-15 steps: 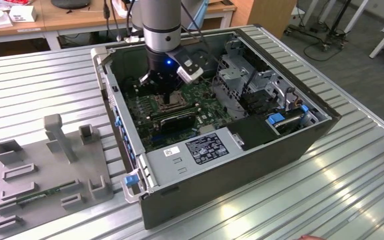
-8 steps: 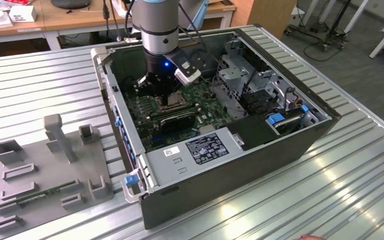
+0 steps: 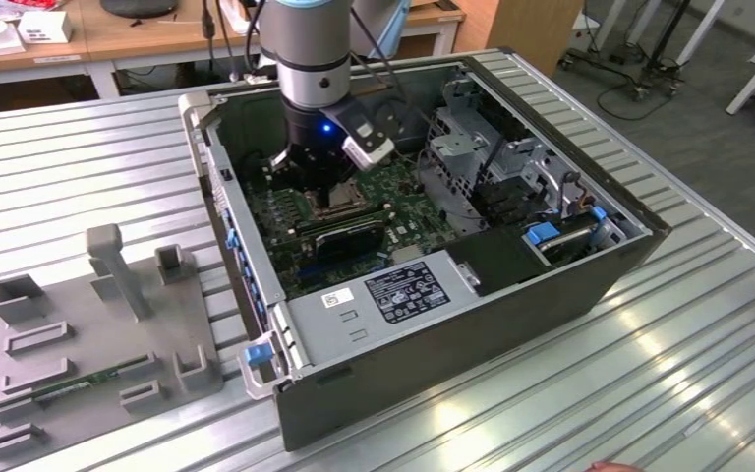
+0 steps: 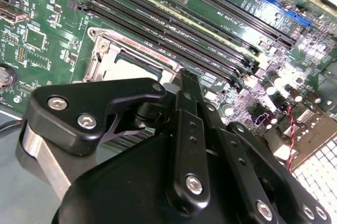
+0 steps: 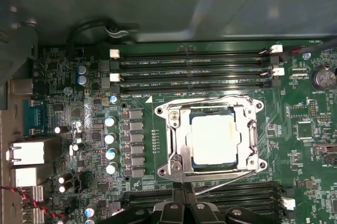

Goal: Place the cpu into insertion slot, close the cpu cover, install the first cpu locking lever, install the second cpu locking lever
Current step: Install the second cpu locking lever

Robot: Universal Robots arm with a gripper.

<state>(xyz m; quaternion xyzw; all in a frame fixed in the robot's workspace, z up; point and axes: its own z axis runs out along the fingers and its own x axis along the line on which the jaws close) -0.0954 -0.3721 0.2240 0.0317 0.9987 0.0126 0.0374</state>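
Observation:
The cpu (image 5: 213,138), with a pale silvery face, lies flat in the insertion slot (image 5: 164,111) on the green motherboard. The cpu cover (image 5: 176,145) is down around it as a metal frame. One thin wire lever (image 5: 210,96) runs along the cover's edge on the side towards four memory slots. A second wire lever (image 5: 231,181) slants across the opposite edge, close to my fingertips. My gripper (image 5: 184,191) looks shut, with nothing between its fingers, at that edge of the socket. In the second wrist view the gripper (image 4: 185,74) reaches down beside the cover (image 4: 105,55). The exterior view has the gripper (image 3: 322,192) inside the open computer case.
Long black memory slots (image 5: 189,63) flank the socket on two sides, and a row of capacitors (image 5: 110,139) stands on another. The case walls (image 3: 588,285), drive cage (image 3: 463,147) and power supply (image 3: 391,290) hem in the board. A grey fixture plate (image 3: 89,344) lies on the ribbed table at the exterior view's left.

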